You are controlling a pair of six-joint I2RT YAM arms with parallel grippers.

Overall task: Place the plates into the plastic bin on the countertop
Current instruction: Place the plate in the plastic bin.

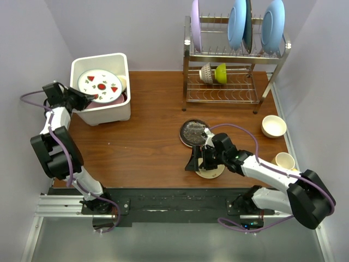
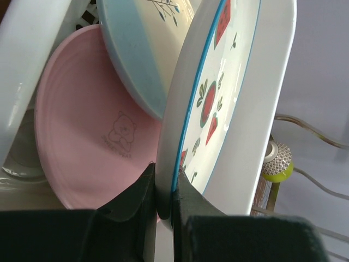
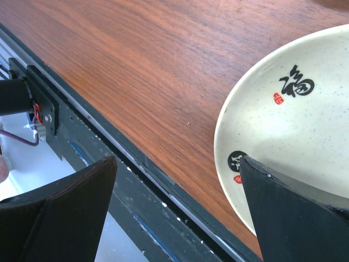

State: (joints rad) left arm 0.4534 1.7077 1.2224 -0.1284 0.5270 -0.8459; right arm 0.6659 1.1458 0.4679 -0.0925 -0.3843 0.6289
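The white plastic bin stands at the back left of the wood countertop. My left gripper is shut on the rim of the fruit-motif plate, which rests tilted in the bin. In the left wrist view the gripper pinches that plate between its fingers, with the pink plate and blue-cream plate behind. My right gripper is open over the small yellowish plate; in the right wrist view one finger overlaps the plate. The dark glass plate lies just beyond.
A two-tier wire rack at the back right holds lilac and light-blue plates and small bowls. A cream bowl and a mug sit at the right edge. The table's front edge and black rail lie just under the right gripper.
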